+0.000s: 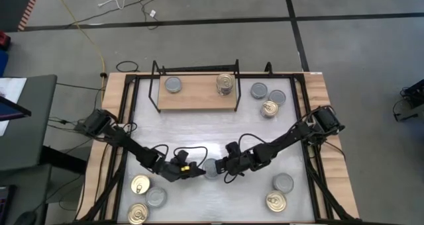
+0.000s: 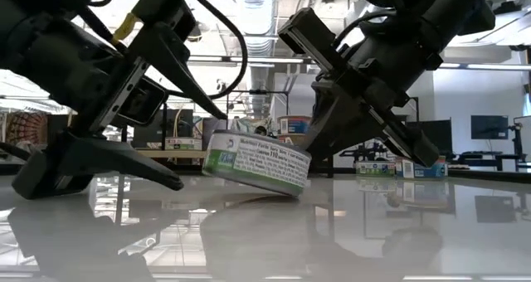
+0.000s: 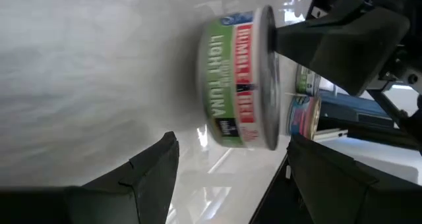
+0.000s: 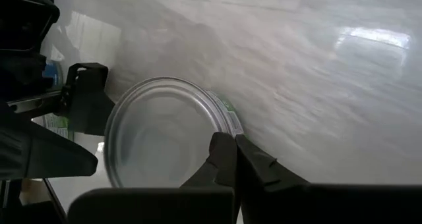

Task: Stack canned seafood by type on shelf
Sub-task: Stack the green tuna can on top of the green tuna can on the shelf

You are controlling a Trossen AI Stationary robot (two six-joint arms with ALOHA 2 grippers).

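pressing its shut right fingers (image 4: 227, 159) on a "light tuna" can (image 3: 239, 79), left fingers (image 3: 227, 178) spread.

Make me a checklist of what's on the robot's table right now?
Surface: white tabletop, glossy.
Shelf: one grey tin, one gold stack on it.
Tins: centre tin tilted, one edge lifted; others loose near the table corners.
Clutter: nothing seen.
Left gripper: open, beside the centre tin, not gripping.
Right gripper: shut, tips pressing the tin's top rim.
Cables: yellow cable on floor.
Surroundings: grey floor, side desk.
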